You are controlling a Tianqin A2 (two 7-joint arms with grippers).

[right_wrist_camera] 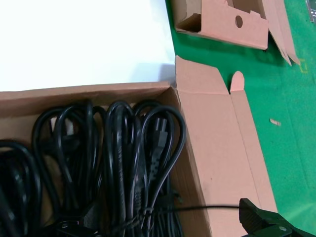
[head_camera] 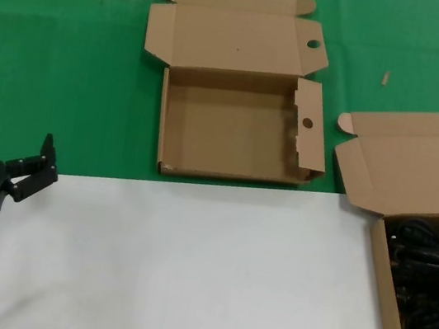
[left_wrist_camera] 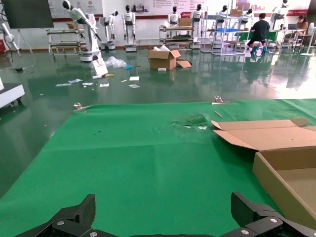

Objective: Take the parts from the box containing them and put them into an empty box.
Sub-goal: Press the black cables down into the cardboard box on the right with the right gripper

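Note:
The black coiled power cords (head_camera: 432,273) lie in the plain-lidded brown box (head_camera: 383,291) at the right edge of the head view, with its lid (head_camera: 412,162) open. The right wrist view shows the cords (right_wrist_camera: 123,148) close up inside that box (right_wrist_camera: 212,128). My right gripper (right_wrist_camera: 168,219) hangs just over them with its jaws wide; only one fingertip (right_wrist_camera: 256,217) shows clearly. The empty box (head_camera: 234,125), with round holes in its flaps, lies open at the middle back and also shows in the right wrist view (right_wrist_camera: 222,22). My left gripper (head_camera: 31,164) is open and empty at the lower left.
A white sheet (head_camera: 186,268) covers the near part of the table and a green mat (head_camera: 52,63) the far part. The empty box's left wall (left_wrist_camera: 286,177) shows in the left wrist view. Small scraps (head_camera: 386,77) lie on the mat.

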